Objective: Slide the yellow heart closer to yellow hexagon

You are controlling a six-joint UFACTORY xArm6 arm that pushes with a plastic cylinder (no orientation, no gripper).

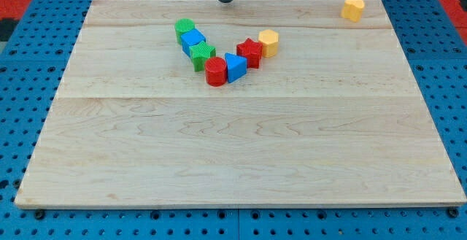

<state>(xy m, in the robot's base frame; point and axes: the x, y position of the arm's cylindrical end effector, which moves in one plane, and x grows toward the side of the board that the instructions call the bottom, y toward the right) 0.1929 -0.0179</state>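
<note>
The yellow heart point(353, 9) lies alone near the board's top right corner. The yellow hexagon point(268, 42) sits at the right end of a V-shaped cluster in the upper middle, touching a red star point(249, 52). My tip point(226, 0) is at the board's top edge, above the cluster, well left of the yellow heart and apart from all blocks.
The cluster also holds a blue triangle point(235, 67), a red cylinder point(216, 72), a green star point(202, 54), a blue block point(193, 40) and a green cylinder point(184, 28). The wooden board point(233, 152) lies on a blue pegboard.
</note>
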